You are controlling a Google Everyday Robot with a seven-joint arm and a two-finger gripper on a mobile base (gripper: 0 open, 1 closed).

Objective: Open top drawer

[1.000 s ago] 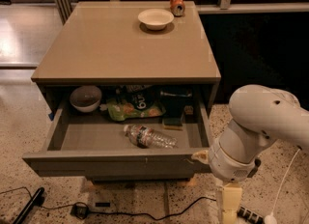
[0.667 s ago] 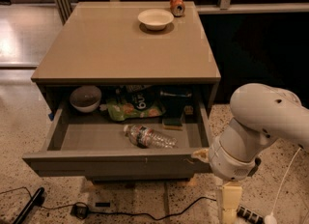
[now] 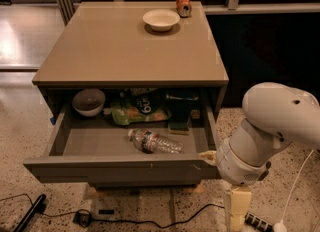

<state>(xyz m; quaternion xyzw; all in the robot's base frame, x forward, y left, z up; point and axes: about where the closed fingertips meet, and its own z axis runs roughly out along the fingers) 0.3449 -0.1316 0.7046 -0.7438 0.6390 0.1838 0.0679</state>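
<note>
The top drawer (image 3: 120,170) of the grey-brown cabinet stands pulled well out, its flat front low in the camera view. Inside lie a clear water bottle (image 3: 155,142), a light grey bowl (image 3: 88,101), a green snack bag (image 3: 137,111) and a sponge (image 3: 178,126). My gripper (image 3: 206,156) is at the drawer's right front corner, touching or very close to the top edge of the front. It is mostly hidden behind my white arm (image 3: 272,126).
A white bowl (image 3: 161,19) and an orange can (image 3: 183,4) stand at the back of the cabinet top (image 3: 125,56). Black cables (image 3: 150,221) and a dark tool (image 3: 30,216) lie on the speckled floor in front. A dark wall panel is to the right.
Almost nothing. The drawer stays pulled out and my arm holds at its right front corner, shifted only very slightly.
</note>
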